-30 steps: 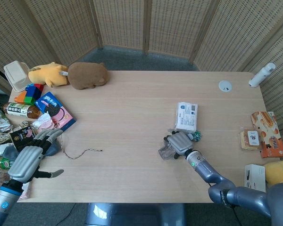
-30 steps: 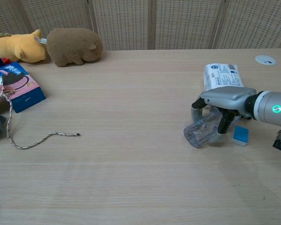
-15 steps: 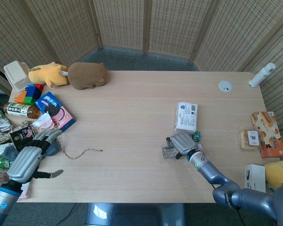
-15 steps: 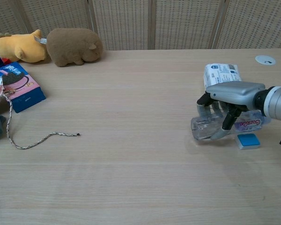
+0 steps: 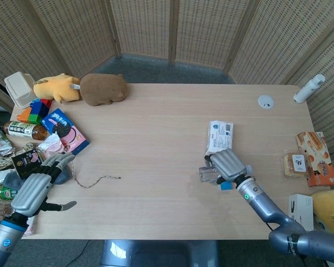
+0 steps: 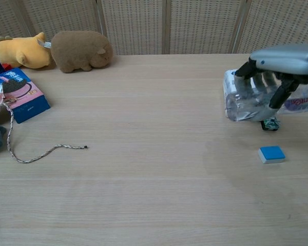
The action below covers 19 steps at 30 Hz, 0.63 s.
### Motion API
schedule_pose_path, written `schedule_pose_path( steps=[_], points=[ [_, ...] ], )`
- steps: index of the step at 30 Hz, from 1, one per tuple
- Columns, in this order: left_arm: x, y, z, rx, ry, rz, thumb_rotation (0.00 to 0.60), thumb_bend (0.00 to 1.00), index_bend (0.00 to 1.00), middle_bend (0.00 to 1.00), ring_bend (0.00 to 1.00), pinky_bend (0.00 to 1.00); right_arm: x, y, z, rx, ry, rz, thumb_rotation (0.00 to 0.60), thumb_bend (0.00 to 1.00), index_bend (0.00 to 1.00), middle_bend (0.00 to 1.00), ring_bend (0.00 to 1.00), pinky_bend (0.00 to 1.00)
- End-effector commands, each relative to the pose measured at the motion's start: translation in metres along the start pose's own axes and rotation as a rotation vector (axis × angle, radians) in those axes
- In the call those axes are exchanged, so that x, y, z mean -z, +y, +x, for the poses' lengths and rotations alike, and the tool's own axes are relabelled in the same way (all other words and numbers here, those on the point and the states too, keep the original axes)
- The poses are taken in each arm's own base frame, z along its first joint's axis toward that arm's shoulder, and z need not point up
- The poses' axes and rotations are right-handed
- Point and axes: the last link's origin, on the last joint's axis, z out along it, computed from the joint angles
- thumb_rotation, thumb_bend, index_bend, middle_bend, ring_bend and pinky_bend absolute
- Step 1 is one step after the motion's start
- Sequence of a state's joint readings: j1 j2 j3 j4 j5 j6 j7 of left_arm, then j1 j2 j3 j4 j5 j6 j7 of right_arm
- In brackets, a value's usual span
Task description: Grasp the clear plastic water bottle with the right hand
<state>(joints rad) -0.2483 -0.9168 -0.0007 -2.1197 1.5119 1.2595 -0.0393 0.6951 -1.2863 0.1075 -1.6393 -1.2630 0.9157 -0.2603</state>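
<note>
My right hand [image 6: 277, 72] [image 5: 228, 164] grips the clear plastic water bottle [image 6: 246, 105] [image 5: 205, 175] from above and holds it lying sideways, lifted off the table. The bottle's clear base points left and its pink label [image 6: 303, 102] shows at the right edge of the chest view. My left hand [image 5: 36, 186] hovers open at the table's near left corner, fingers spread, holding nothing; only the head view shows it.
A small blue block [image 6: 271, 154] and a small dark green item [image 6: 270, 124] lie under the bottle. A white packet [image 5: 219, 136] lies behind it. A rope [image 6: 36, 151], blue snack box [image 6: 19, 96] and two plush toys [image 6: 82, 50] sit on the left side.
My right hand has raised the bottle clear off the table and carried it up and right. The blue block stayed on the table. The left hand has not moved.
</note>
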Motion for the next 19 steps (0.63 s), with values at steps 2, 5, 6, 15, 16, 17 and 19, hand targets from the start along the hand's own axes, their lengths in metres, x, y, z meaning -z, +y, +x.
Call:
schedule_pose_path(
  steps=[2,5,6,15,16,17,19],
  points=[
    [0.001,-0.002,0.0,0.004,0.003,0.003,0.6,0.02,0.01,0.0,0.0,0.0,0.01,0.006,0.029,0.012,0.072,-0.027,0.6,0.29,0.85,0.99,0.68,0.67],
    [0.003,-0.003,-0.001,0.007,0.003,0.005,0.6,0.02,0.02,0.0,0.0,0.0,0.014,0.008,0.044,0.015,0.107,-0.036,0.6,0.29,0.85,0.99,0.68,0.67],
    [0.003,-0.003,-0.001,0.009,0.003,0.006,0.6,0.02,0.01,0.0,0.0,0.0,0.015,0.009,0.049,0.015,0.122,-0.037,0.6,0.29,0.85,0.99,0.68,0.67],
    [0.012,-0.006,0.003,0.006,0.016,0.017,0.6,0.02,0.01,0.0,0.0,0.0,0.016,0.003,0.089,0.02,0.221,-0.01,0.6,0.28,0.85,0.99,0.68,0.67],
    [0.014,-0.006,0.003,0.006,0.016,0.02,0.6,0.02,0.01,0.0,0.0,0.0,0.015,0.002,0.091,0.019,0.225,-0.008,0.6,0.28,0.85,0.99,0.68,0.67],
    [0.014,-0.007,0.003,0.007,0.017,0.022,0.6,0.02,0.01,0.0,0.0,0.0,0.015,0.001,0.093,0.017,0.228,-0.006,0.6,0.28,0.85,0.99,0.68,0.67],
    [0.016,-0.009,0.002,0.012,0.015,0.027,0.6,0.02,0.01,0.0,0.0,0.0,0.014,0.0,0.096,0.017,0.229,-0.004,0.6,0.28,0.85,0.99,0.68,0.67]
  ],
)
